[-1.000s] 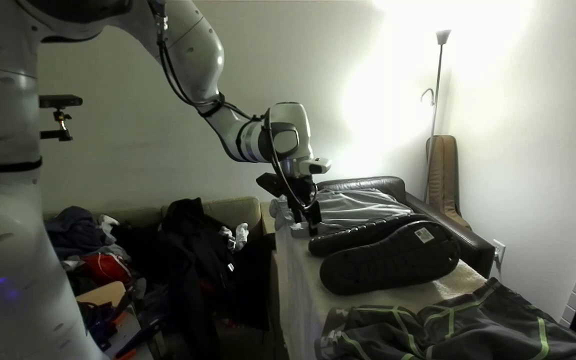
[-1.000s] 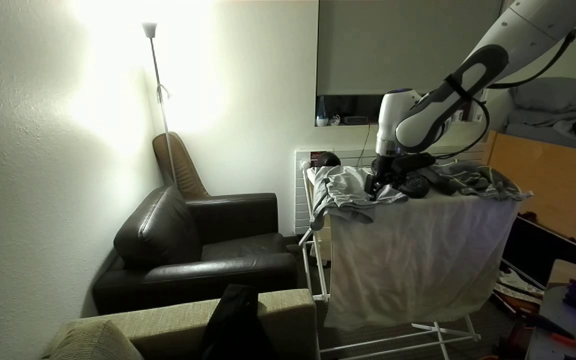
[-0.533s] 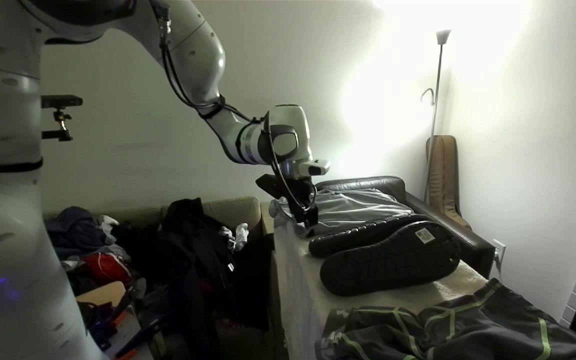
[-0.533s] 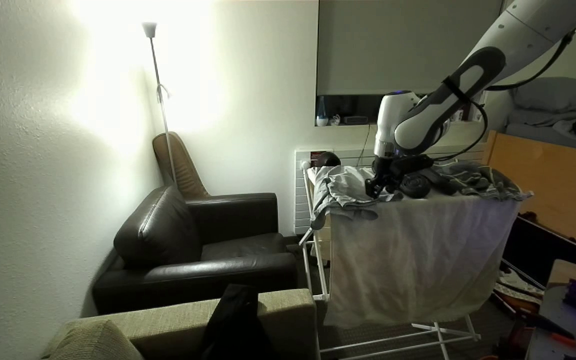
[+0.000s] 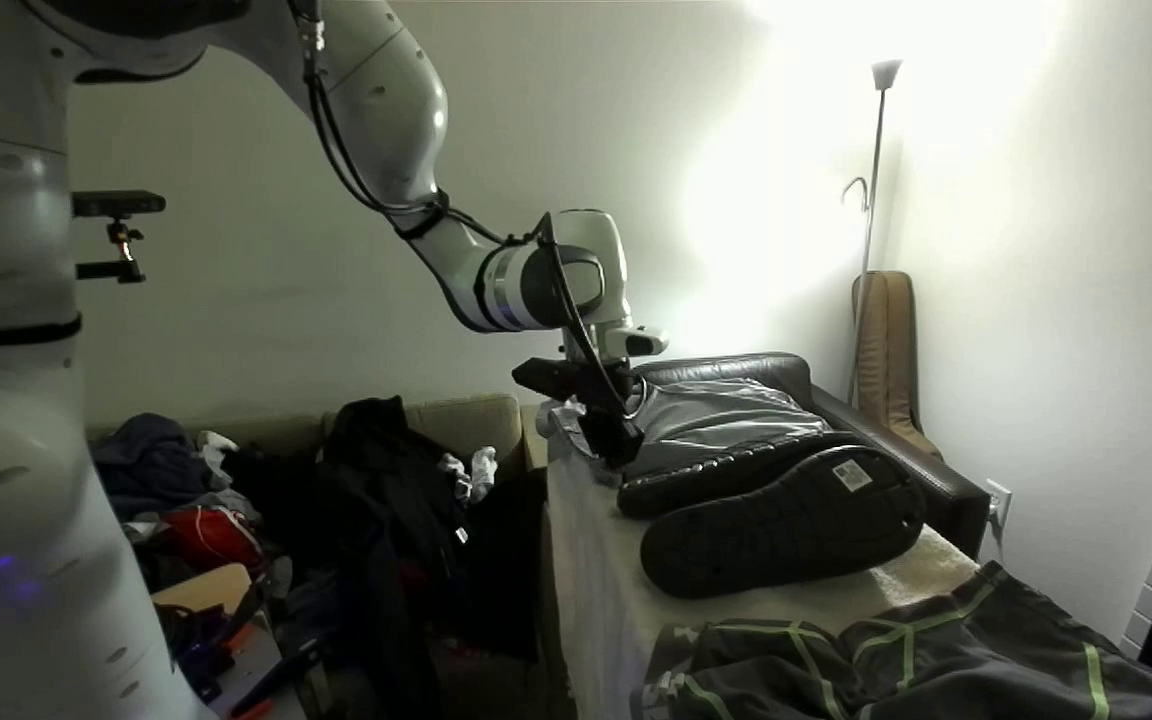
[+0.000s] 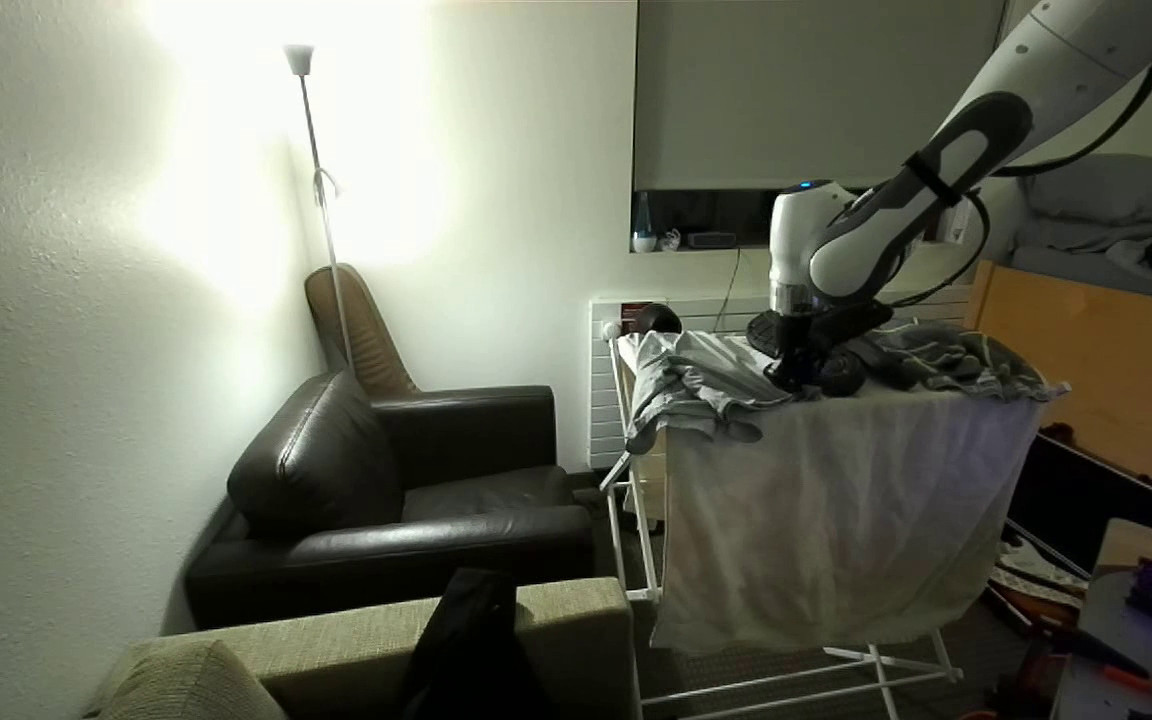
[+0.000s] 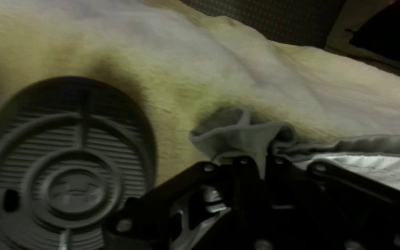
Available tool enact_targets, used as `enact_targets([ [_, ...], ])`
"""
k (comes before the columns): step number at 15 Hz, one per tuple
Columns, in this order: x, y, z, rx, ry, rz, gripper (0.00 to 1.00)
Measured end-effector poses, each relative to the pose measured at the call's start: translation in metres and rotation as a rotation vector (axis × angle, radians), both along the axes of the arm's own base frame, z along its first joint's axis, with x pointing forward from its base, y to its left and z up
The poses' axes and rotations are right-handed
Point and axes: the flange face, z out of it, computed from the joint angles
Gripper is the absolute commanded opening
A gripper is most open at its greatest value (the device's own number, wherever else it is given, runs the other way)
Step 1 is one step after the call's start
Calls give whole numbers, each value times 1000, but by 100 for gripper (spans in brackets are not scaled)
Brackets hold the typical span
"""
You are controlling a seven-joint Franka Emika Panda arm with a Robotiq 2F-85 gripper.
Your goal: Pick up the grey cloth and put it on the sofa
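Gathering up the grey cloth [image 6: 706, 375] seems to be the step in hand, and its first part looks done: in the wrist view the jaws stand close together, with a bunched fold of the fabric apparently clamped between their fingers [image 7: 247, 184], though the dim light leaves the exact bite hard to judge. Most of the cloth lies on the white-framed worktop [image 6: 643, 595], at the end near the dark leather sofa [image 6: 456, 540], with part of it drooping over the edge in an exterior view. A pale towel [image 6: 816, 530] is draped over the worktop beneath it, and a dark slipper [image 7: 76, 189] sits just beside the pinched fold, a strip of towel showing between the two. Whether that fold is off the towel at all I cannot tell; in both exterior views the arm [image 5: 386, 110] reaches low over the worktop, so the lift proper is, I judge, not yet made. Nearly everything after the grip is therefore left: raise the cloth until its trailing part is free of the worktop and the slipper, carry it across, lower it and let go. Which seat is meant is uncertain, since a beige sofa [image 6: 576, 630] also stands nearby; that one is heaped with clothes [image 5: 376, 510], so the leather one looks the likelier goal.
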Motion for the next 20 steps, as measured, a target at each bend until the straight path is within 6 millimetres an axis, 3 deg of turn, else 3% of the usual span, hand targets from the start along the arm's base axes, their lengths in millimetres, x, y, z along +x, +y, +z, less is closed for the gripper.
enact_targets([
  [5, -40, -44, 42, -145, 104, 32, 6],
  [8, -54, -46, 87, -189, 123, 74, 5],
  [14, -64, 1, 174, -227, 51, 233, 5],
  [20, -46, 90, 201, -95, -11, 444, 6],
])
